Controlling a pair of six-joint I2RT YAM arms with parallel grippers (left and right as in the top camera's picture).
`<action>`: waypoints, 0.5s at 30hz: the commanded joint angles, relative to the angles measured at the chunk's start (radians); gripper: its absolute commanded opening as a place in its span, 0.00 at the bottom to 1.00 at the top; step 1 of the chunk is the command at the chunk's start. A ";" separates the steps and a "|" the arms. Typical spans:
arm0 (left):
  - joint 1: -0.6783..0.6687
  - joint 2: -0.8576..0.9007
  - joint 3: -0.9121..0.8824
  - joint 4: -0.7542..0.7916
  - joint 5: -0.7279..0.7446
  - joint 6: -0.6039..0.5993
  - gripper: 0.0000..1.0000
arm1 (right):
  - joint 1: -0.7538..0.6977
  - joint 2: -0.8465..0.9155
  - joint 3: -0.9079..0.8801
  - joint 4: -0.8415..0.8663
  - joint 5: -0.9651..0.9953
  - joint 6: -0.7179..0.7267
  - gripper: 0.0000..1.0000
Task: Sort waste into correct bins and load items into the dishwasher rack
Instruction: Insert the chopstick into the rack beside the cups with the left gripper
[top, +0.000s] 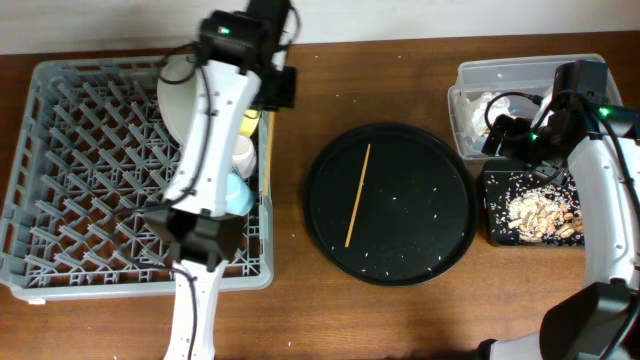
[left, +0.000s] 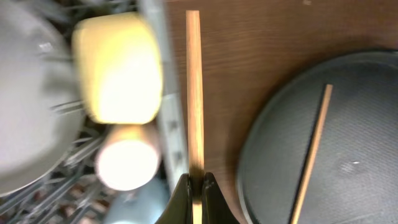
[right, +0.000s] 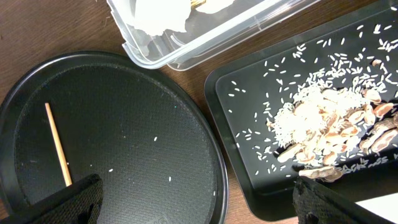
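Note:
My left gripper (left: 194, 186) is shut on one wooden chopstick (left: 194, 93), held over the right edge of the grey rack (top: 90, 180). In the rack are the plate (left: 25, 112), the yellow bowl (left: 118, 68), the pink cup (left: 127, 165) and the light-blue cup (top: 238, 196). The second chopstick (top: 358, 195) lies in the round black tray (top: 420, 230). My right gripper (right: 199, 205) is open and empty, between the round tray and the small black tray (right: 249, 112) of food scraps (right: 329, 134). White napkins (right: 161, 12) lie in the clear tub (top: 480, 75).
Rice grains are scattered over the small black tray and a few lie in the round tray. The clear tub stands just behind the small black tray at the far right. Bare wooden table shows between the rack and the round tray.

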 joint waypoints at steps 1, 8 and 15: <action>0.094 -0.180 -0.119 -0.005 -0.002 0.068 0.01 | -0.006 -0.006 0.011 -0.006 -0.002 0.004 0.98; 0.278 -0.314 -0.703 0.158 -0.154 0.102 0.01 | -0.006 -0.006 0.011 0.000 -0.002 0.004 0.98; 0.277 -0.315 -0.905 0.360 -0.155 0.132 0.60 | -0.006 -0.006 0.011 -0.003 -0.001 0.004 0.98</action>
